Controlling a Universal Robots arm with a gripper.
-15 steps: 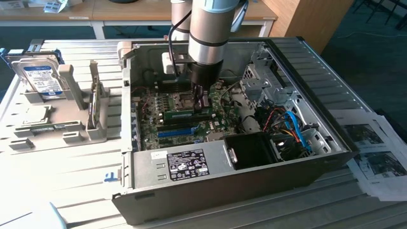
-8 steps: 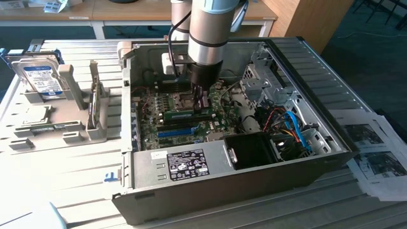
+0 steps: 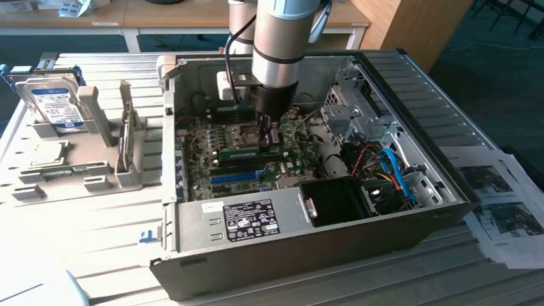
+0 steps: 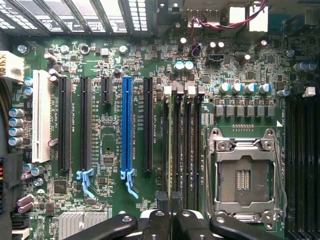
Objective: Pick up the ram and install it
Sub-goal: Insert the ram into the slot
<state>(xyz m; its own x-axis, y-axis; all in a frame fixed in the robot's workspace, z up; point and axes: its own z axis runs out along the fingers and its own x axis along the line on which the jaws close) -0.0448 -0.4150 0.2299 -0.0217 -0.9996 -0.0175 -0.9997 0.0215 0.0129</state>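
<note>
The ram is a long green stick standing on edge among the memory slots of the motherboard inside the open computer case. My gripper reaches straight down into the case and sits over the stick's end nearest the processor socket. In the wrist view the ram appears edge-on as a thin pale line in a black slot. The gripper has its two dark fingers closed together on that line. Whether the stick is pressed fully home I cannot tell.
The empty processor socket lies beside the memory slots, and a blue expansion slot is on their other side. The case wall, cables and power supply crowd the arm. A grey rack holds a hard drive and a processor chip.
</note>
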